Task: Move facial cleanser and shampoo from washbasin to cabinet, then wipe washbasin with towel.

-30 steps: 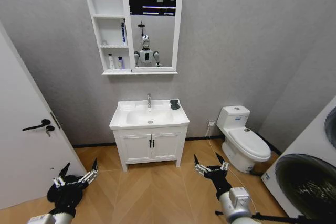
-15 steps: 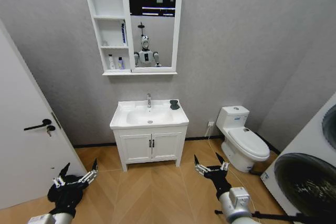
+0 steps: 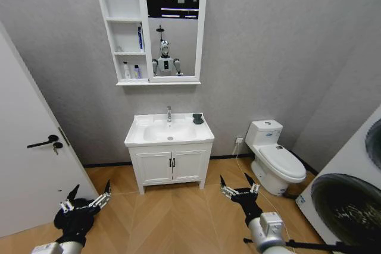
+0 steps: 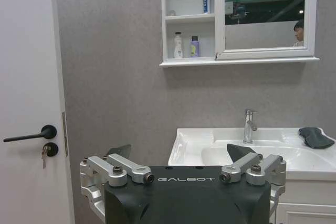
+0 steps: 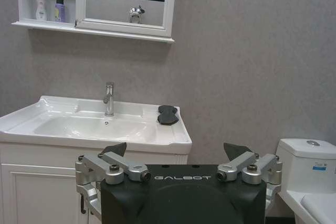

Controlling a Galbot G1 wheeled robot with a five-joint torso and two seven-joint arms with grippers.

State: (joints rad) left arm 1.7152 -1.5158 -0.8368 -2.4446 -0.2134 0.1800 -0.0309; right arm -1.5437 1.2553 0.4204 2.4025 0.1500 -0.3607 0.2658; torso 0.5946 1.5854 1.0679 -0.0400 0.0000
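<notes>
**Bottles shelved, towel waiting on the washbasin**

The washbasin [image 3: 169, 132] is taken as the landmark. The towel [image 3: 198, 118] is seen lying on its rim at the back corner, beside the chrome tap [image 3: 169, 113] on the toilet's side, clear of the bowl; there it appears kept dry and within reach for the wipe. No bottles are seen on the washbasin rim. Above the washbasin, on the wall, the cabinet [image 3: 122, 28] is mounted with its mirror [image 3: 172, 31] attached. In its lowest compartment a white bottle [image 3: 125, 71] and a purple bottle [image 3: 136, 72] are stood upright side by side, and a blue tube [image 3: 140, 36] is leant at the wall of the middle compartment; the moving step is therefore judged done, with the wipe not yet begun.

Well in front of the washbasin, low over the wooden floor [image 3: 172, 218], the left hand [image 3: 85, 200] is held with its fingers spread wide and nothing between them, on the door's [image 3: 24, 165] side. The right hand [image 3: 238, 187] is likewise held wide and empty, on the toilet's [image 3: 275, 157] side. Both are pointed toward the washbasin, and the distance suggests that an approach is needed before the towel can be reached.
</notes>
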